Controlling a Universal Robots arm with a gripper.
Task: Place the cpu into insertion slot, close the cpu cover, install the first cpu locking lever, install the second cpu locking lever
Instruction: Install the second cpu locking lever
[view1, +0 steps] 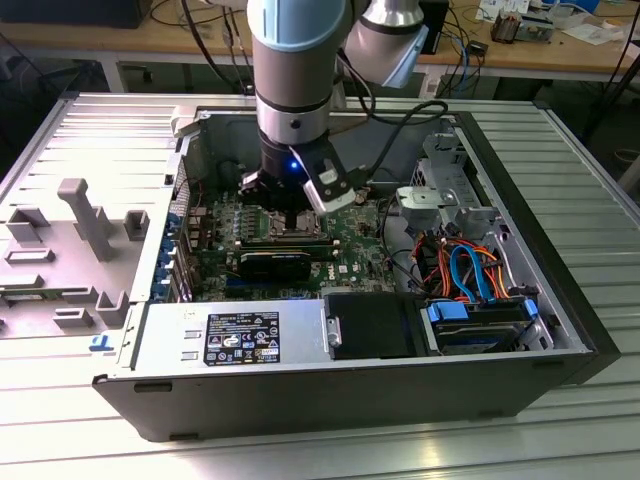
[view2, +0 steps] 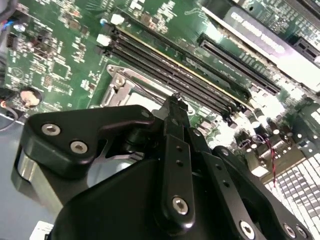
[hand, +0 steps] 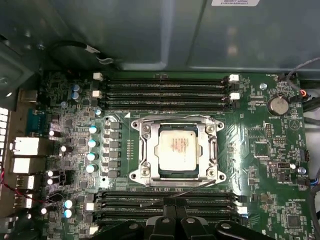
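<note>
Gripper (view1: 292, 212) over cpu (hand: 175, 150) — cpu cover (hand: 176, 121) down

Open from above over the insertion slot (hand: 177, 152), with the cpu (hand: 176, 150) seated flat inside and nothing tall on the silvery rim. Hemmed on two opposite sides of the slot by long black memory slots (hand: 165, 90), low and close. Along a third side, a row of upright capacitors (hand: 92, 142) just beside the slot. Directly over the slot in the exterior view, the pincer (view1: 290, 215) and arm, blocking the way down. Farther from the slot, a tangle of coloured cables (view1: 470, 270) and the grey case wall (hand: 125, 30).
</note>
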